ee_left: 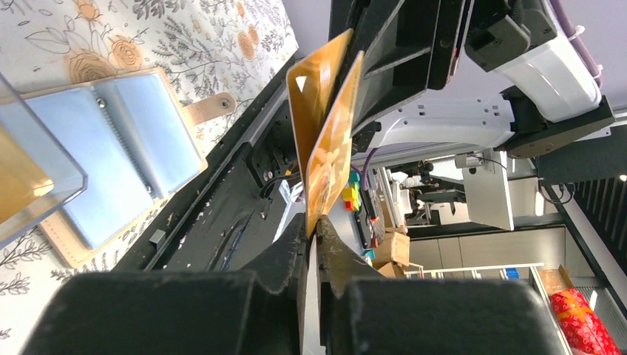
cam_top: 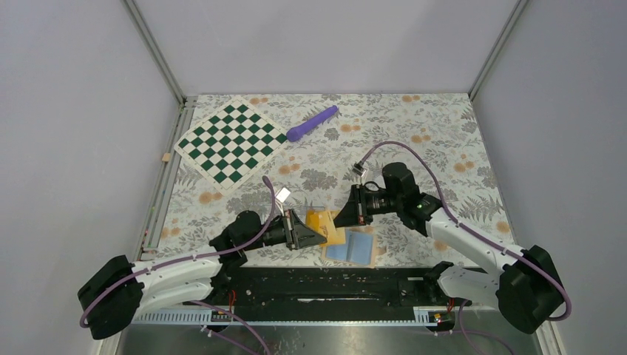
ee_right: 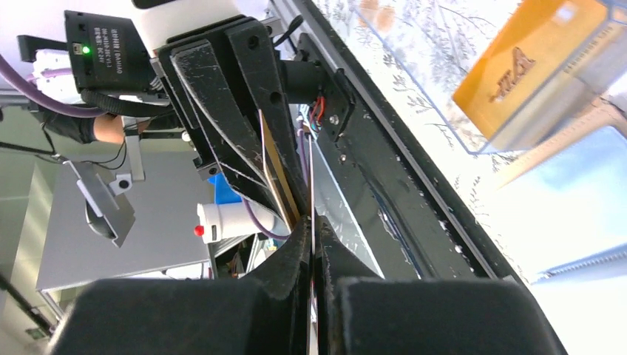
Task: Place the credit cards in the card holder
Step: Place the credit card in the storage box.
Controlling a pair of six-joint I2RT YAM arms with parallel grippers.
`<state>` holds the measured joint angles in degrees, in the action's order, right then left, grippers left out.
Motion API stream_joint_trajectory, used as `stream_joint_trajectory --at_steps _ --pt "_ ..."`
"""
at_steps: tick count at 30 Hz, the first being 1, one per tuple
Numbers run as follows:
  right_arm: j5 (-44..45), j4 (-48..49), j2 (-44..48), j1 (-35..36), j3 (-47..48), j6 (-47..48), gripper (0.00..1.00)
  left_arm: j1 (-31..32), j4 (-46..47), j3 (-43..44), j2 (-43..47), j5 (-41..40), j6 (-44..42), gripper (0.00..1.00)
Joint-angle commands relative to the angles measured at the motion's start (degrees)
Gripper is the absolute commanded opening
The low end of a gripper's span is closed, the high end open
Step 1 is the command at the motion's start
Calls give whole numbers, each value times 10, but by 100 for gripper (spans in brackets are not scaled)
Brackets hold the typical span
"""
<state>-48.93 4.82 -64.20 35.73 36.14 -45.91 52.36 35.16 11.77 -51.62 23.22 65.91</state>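
The top view looks steeply down from above and behind both arm bases, taking in the whole desk [cam_top: 444, 140]. The left wrist view sits close behind the left fingers [ee_left: 285, 259], rolled sideways, facing the right arm [ee_left: 547, 66]. The right wrist view, just behind the right fingers [ee_right: 296, 255], faces back the opposite way. All 3 share the cards [cam_top: 323, 222] and the card holder [cam_top: 351, 246].

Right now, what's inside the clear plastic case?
One orange credit card shows inside the clear case. It covers whatever lies beneath, so more cards under it cannot be ruled out.
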Motion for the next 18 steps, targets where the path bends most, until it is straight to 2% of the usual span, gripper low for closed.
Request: stream_joint_trajectory --at_steps 1,6,9,15,18 --pt "27 -81 25 -12 34 39 0 -5 28 -15 -8 -24 -5 3" --pt "71 -153 36 -15 63 81 0 -5 30 -24 -8 -31 -1 1" --pt "108 -200 42 -18 76 107 0 -5 -19 -20 10 -52 -3 0" --pt "155 -266 57 -25 81 144 0 -11 -318 46 73 -155 -45 0" --pt "173 -288 62 -27 76 155 0 -36 -456 88 98 -190 -73 0"
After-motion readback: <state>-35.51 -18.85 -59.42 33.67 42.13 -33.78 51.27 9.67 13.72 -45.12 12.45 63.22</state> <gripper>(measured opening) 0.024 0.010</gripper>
